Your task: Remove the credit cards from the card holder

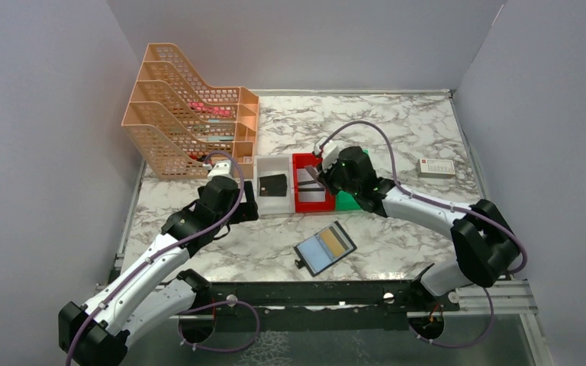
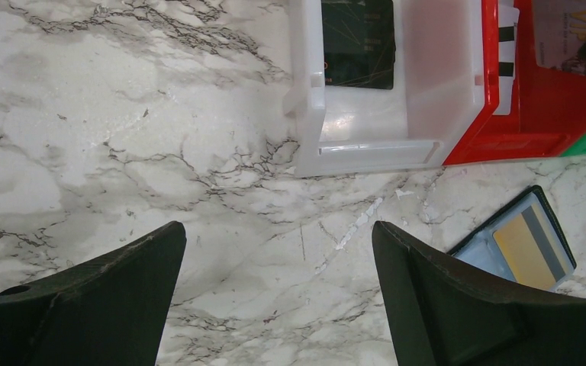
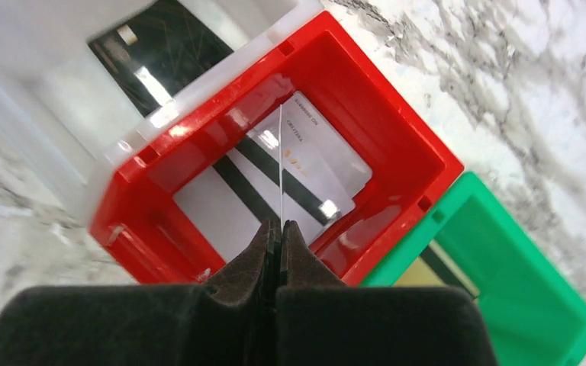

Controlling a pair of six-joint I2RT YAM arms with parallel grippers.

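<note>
Above the red plastic bin [image 3: 385, 114], the right fingers [image 3: 265, 255] pinched a thin credit card [image 3: 281, 164], seemingly for dropping; left fingers [image 2: 114, 293] hung spread; the black folding card holder [image 1: 325, 248] lay open at the marble surface's [image 1: 397, 130] near edge.

Marble table [image 1: 397, 122]: orange rack [image 1: 191, 114], white bin [image 1: 273, 207], red bin [image 1: 297, 183], green bin [image 1: 346, 202], card holder [image 1: 313, 258], white box [image 1: 436, 168].

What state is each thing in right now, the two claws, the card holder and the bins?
left claw: open, empty, above the table.
right claw: shut on a thin card, edge-on, above the red bin.
card holder: lying open, a tan-gold card in it.
white bin: holds a black card lying flat.
red bin: holds white striped cards lying flat.
</note>
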